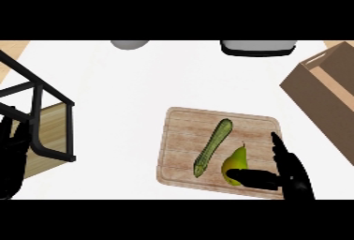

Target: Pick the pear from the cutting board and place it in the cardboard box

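1. Pear (236,161) is lying on the wooden cutting board (187,140), near the board's lower right corner, stalk end pointing up and slightly right, fat end toward the robot.
2. Just left of it a long green vegetable (213,146) is lying slantwise on the same board, close beside the pear; I cannot tell whether they touch.
3. The right hand (294,171) is sitting on the pear's right side, fingers stretched up along the board's right edge and thumb reaching left across the fruit's lower end; it is spread fairly wide and, as far as I can see, is not closing round anything yet.
4. So the pear is lying just left of the palm, in the gap between thumb and fingers, its long axis running roughly along the fingers.
5. The left hand (10,161) is showing at the far left edge beside a black-framed rack (41,119), well apart from the board; whether its fingers are curled I cannot tell.
6. The cardboard box (325,101) is standing on the white worktop (124,93), up and to the right of the board, so the right hand is clearly the nearer one for grasping and carrying.
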